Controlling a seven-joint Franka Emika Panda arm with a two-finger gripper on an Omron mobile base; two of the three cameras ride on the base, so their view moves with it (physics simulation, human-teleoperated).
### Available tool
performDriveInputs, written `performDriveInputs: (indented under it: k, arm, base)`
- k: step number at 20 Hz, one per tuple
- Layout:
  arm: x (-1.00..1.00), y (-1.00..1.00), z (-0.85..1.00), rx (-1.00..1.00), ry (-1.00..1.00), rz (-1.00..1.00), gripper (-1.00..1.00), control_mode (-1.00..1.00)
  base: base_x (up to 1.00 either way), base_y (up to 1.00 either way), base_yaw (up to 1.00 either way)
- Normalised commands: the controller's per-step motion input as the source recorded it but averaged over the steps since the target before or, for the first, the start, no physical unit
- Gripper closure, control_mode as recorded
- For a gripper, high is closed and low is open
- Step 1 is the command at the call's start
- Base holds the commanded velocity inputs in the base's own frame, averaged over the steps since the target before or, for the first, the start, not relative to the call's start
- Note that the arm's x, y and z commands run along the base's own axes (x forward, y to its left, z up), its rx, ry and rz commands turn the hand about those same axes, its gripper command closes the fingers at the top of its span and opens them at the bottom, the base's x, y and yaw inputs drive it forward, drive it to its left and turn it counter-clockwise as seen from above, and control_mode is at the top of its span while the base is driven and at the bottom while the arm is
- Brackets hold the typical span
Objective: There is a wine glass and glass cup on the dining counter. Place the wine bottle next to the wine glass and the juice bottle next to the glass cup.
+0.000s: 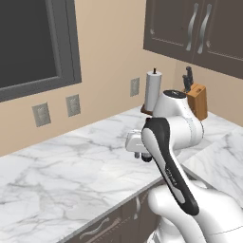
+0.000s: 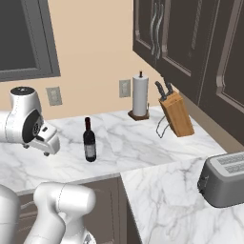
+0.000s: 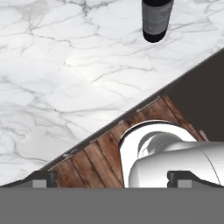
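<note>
Wine bottle [image 2: 89,140] stands upright on the marble table [image 2: 143,138] near its front edge, right of the claw [image 2: 46,145], whose jaws hang apart and empty; a clean pickup likely means squaring to the body and closing low.

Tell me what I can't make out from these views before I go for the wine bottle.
- Wine bottle: hand view's top edge cuts off neck and top; the right base view shows it whole.
- Bottle label: too small to read in either view.
- Toaster: right base view's edge cuts off its right end.
- Knife block: left base view, arm covers its lower part.
</note>
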Motion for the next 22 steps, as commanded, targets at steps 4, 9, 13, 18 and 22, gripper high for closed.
performDriveInputs:
  k: [4,9,13,18,22]
  arm:
    - [0.27,0.22,0.06,-0.06,-0.09,-0.19,-1.0,-1.0]
    - [0.31,0.29,0.05,-0.16,-0.12,-0.31,-1.0,-1.0]
    - [0.27,0.21,0.01,-0.22,-0.17,-0.31,-1.0,-1.0]
    - [0.3,0.07,0.0,-0.15,-0.14,-0.23,-1.0,-1.0]
    - [0.2,0.0,0.0,-0.16,-0.13,-0.17,-1.0,-1.0]
  base:
    - [0.0,0.0,0.0]
    - [0.0,0.0,0.0]
    - [0.0,0.0,0.0]
    - [0.0,0.0,0.0]
    - [0.0,0.0,0.0]
